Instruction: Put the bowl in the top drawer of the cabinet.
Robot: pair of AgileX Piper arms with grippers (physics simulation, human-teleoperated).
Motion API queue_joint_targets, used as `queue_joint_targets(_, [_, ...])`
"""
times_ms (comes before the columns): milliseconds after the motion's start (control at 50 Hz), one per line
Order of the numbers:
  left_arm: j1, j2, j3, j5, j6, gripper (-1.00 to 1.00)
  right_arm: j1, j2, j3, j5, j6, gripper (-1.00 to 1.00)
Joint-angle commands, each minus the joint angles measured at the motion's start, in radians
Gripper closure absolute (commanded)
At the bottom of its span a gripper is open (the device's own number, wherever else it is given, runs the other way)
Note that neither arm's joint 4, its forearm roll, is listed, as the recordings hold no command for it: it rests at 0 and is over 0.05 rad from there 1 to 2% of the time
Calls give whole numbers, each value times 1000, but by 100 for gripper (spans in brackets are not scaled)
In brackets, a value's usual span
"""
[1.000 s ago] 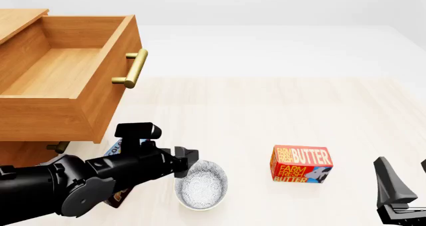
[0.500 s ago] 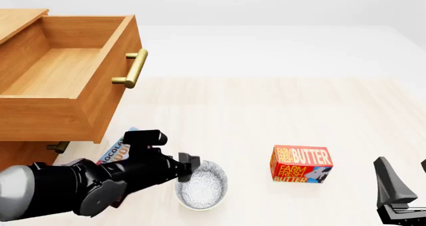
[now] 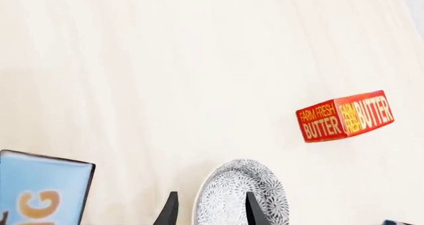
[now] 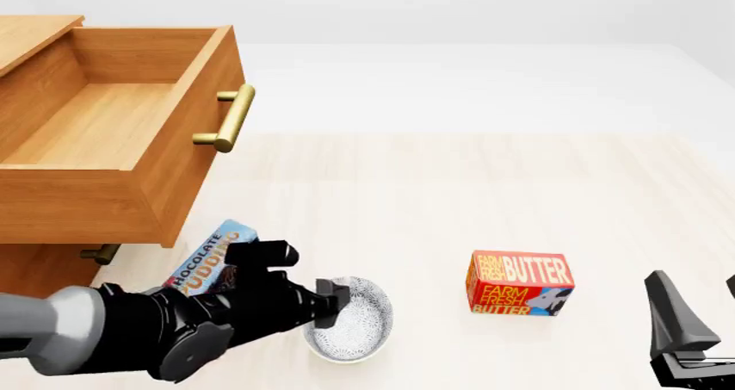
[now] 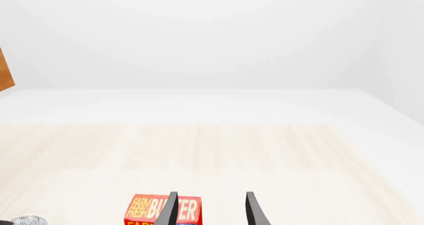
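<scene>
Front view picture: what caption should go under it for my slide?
Left end effector straddling the patterned bowl's rim, beside a butter box, with the top drawer open.

The top drawer (image 4: 109, 140) of the cabinet (image 4: 34, 37) stands pulled out and open above the counter (image 4: 460, 192). The left gripper (image 4: 330, 302) sits at the bowl's (image 4: 356, 325) near-left rim, with a chocolate pudding box (image 4: 206, 259) just behind the arm. The butter box (image 4: 519, 284) stands apart to the right, and the right gripper (image 4: 689, 334) rests at the lower right corner.
</scene>
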Motion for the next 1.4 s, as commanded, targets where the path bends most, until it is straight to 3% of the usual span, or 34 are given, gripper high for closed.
queue_joint_targets(20, [-13,37,10,-31,-16,-100,0,0,0,0,0,-100])
queue_joint_targets(100, [-29,61,19,-56,-47,-100,0,0,0,0,0,-100])
queue_joint_targets(420, [-26,111,20,-88,-59,-100,0,0,0,0,0,-100])
queue_joint_targets(560, [-29,80,23,-76,-33,-100,0,0,0,0,0,-100])
queue_joint_targets(580, [-25,61,27,-75,-32,100,0,0,0,0,0,-100])
queue_joint_targets(860, [-39,-108,20,10,46,100,0,0,0,0,0,-100])
queue_joint_targets(1400, [-44,-259,13,109,147,100,0,0,0,0,0,-100])
